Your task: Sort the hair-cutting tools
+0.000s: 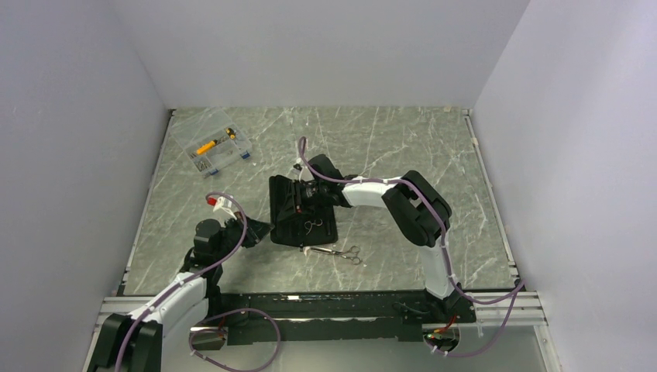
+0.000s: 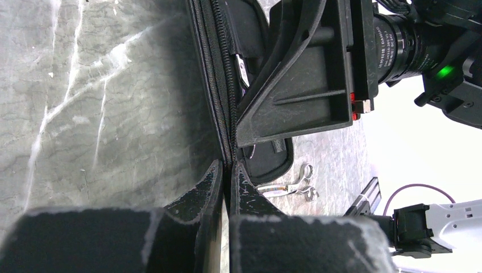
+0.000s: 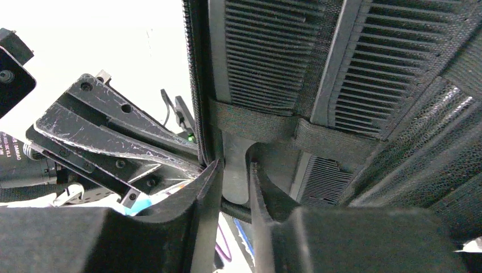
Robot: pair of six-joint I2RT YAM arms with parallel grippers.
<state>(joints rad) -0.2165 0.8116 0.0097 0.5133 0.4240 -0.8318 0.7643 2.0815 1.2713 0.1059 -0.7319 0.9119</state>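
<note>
Marble-patterned table (image 1: 403,155).
Open black case (image 1: 283,232), mid-table: we see the left gripper (image 2: 228,166) clenched on its zip edge.
Clear box (image 1: 221,164), far left.
Black comb (image 3: 261,57), strapped inside the case, its flat end between the right gripper's open fingers.
Scissors (image 1: 346,253), on the table just beside the case's near edge.
Second pair of scissors (image 1: 312,225), inside the case.
Left wrist motor (image 3: 20,165): its lettering seems to read "DAMIAO".

Plain pale walls (image 1: 310,46) enclose a seemingly marbled grey table (image 1: 403,139).

Before me the grey marbled tabletop (image 1: 403,147) carries a clear parts box (image 1: 213,149), a black zip case (image 1: 302,221) and scissors (image 1: 341,252) just beside it.
</note>
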